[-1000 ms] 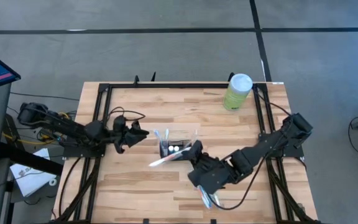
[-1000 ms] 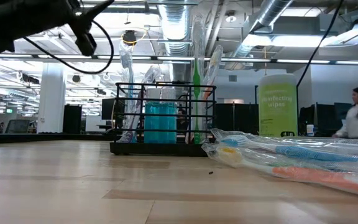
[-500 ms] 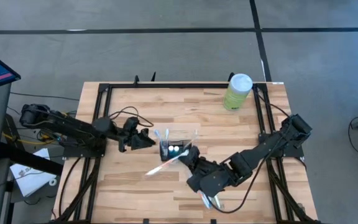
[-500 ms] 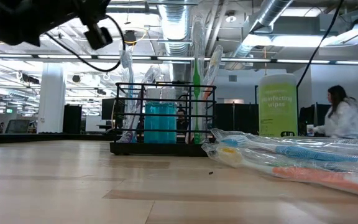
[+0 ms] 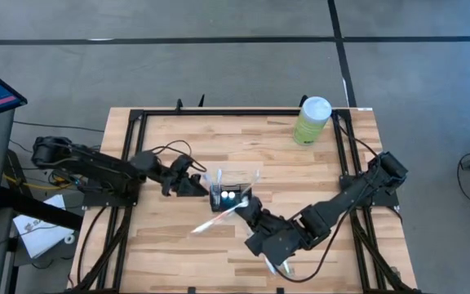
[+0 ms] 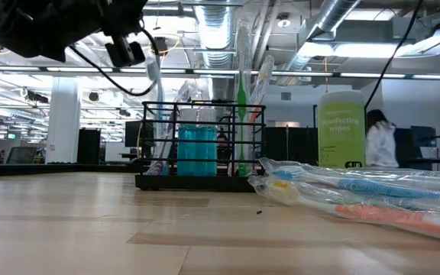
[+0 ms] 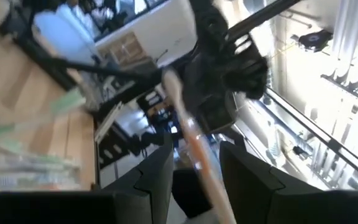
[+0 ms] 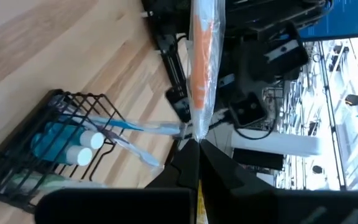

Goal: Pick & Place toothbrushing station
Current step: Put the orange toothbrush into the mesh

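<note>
Toothbrushing station (image 5: 228,194) is seen standing upright near the middle of the table (image 5: 178,139), already loaded with brushes and blue tubes – black mesh walls clear in the low view (image 6: 202,145). Right claw (image 5: 246,207) is just beside the station on the side toward the near edge, pinched shut on a wrapped toothbrush (image 5: 217,219) with an orange handle, the wrapper clamped between its fingers (image 8: 188,163) in the right wrist view; the brush sticks out flat over the table toward the left edge. Left claw (image 5: 196,184) is held above the table just beside the station's left end; fingers (image 7: 160,174) are seen parted with nothing between them, the wrapped brush only crossing the view beyond. A bundle of packaged brushes (image 6: 357,195) lies on the table toward the near edge; a wipes canister (image 5: 311,120) stands at the far right corner. Step in hand is judged to be dropping the wrapped brush into a compartment – the brush should be tipped near upright before lowering, an unfilled cell picked, the mesh rim not snagged by the loose wrapper, and the station steadied by the right claw if it starts to slide.
</note>
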Robot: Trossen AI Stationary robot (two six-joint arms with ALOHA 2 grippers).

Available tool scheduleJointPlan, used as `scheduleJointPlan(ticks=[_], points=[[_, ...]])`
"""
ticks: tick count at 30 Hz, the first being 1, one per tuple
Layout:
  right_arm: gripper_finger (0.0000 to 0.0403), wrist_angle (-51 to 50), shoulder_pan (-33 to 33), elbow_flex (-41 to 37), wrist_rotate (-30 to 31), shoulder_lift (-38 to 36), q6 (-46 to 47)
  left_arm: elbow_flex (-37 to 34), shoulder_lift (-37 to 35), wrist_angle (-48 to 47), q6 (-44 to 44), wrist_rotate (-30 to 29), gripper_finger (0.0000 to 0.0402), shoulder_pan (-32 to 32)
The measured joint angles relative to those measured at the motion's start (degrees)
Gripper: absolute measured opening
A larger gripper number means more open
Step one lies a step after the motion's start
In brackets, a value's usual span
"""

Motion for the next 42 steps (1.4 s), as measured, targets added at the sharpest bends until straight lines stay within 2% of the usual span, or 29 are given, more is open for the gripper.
scheduleJointPlan(ticks=[4,14,22,36,40,42], points=[[0.0,1.1,-0.02,0.0,-0.19,0.01,-1.89,0.66,2.3,-0.21,-1.25,0.73,0.0127,-1.29],[0.0,1.53,0.33,0.0,-0.39,0.02,-2.82,8.22,5.59,-0.46,-1.25,5.23,0.0127,-4.55],[0.0,1.8,0.08,0.0,-0.43,0.02,-3.66,8.76,5.59,-6.56,-2.55,5.18,0.0127,-5.8],[0.0,4.67,-0.24,0.03,-0.4,1.67,-9.32,10.15,5.59,-6.39,-5.55,4.54,0.0127,-7.22],[0.0,5.3,-1.08,-0.13,4.23,3.39,-13.03,11.03,5.59,-6.49,-6.6,4.59,0.0127,-7.72],[0.0,6.96,-1.5,0.16,4.27,3.72,-13.33,11.06,5.55,-7.27,-6.83,4.61,0.0127,-8.1]])
